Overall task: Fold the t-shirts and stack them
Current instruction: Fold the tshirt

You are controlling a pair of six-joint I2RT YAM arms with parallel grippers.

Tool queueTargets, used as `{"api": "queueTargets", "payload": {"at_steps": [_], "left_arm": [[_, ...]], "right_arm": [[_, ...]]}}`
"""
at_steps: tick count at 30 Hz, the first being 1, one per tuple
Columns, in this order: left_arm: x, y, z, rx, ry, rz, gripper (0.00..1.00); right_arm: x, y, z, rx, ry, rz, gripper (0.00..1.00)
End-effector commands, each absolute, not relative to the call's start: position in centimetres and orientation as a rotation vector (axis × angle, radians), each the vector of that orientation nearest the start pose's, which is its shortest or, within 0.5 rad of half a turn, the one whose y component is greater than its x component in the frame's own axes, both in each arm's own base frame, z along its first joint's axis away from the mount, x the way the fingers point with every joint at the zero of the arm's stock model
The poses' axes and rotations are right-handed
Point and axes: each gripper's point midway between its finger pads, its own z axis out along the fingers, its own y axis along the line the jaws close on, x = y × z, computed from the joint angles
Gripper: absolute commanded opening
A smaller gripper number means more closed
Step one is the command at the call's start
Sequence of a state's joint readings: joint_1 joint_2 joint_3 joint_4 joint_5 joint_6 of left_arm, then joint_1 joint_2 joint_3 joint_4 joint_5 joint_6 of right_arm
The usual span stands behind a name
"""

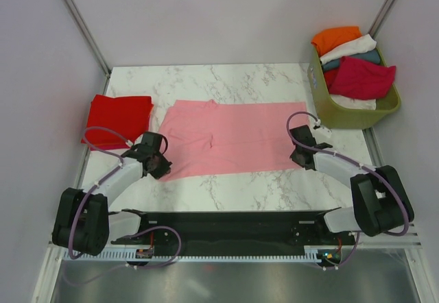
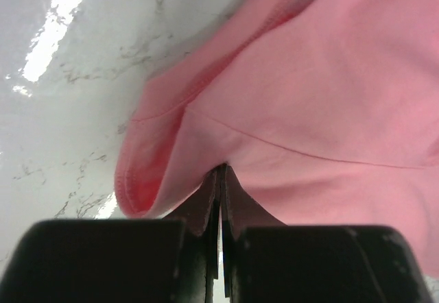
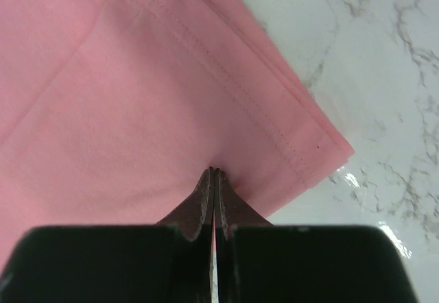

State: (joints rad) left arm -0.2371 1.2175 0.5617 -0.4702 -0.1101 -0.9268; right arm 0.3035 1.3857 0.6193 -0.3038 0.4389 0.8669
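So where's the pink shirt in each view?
Top external: shirt spread flat mid-table.
Left wrist: shirt fills the right and top, pinched by left pincer.
Right wrist: shirt fills the left, pinched by right pincer.
Shared landmark: white marble table.

We see a marble table (image 1: 233, 83) bearing a pink t-shirt (image 1: 233, 135) spread flat, a folded red t-shirt (image 1: 118, 114) beside it, and an olive basket (image 1: 339, 111) at its far right corner.
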Motion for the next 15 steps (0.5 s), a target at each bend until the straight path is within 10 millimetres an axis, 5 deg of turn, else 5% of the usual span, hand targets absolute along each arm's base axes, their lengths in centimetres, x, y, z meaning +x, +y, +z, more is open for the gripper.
{"api": "queueTargets", "payload": {"at_steps": [1, 9, 13, 15], "left_arm": [[22.8, -5.6, 2.1, -1.096, 2.469, -0.132, 0.02], [21.7, -5.1, 2.4, -1.107, 2.466, -0.128, 0.02], [22.2, -5.3, 4.2, -1.036, 2.416, -0.196, 0.02], [23.5, -5.9, 6.6, -0.882, 2.387, -0.257, 0.02]], "right_arm": [[24.0, 1.8, 0.6, 0.994, 2.385, -0.269, 0.0], [20.4, 2.5, 0.5, 1.099, 2.356, -0.099, 0.0], [22.8, 2.4, 3.9, 0.961, 2.269, -0.047, 0.0], [24.7, 2.8, 6.5, 0.83, 2.252, -0.027, 0.0]]}}
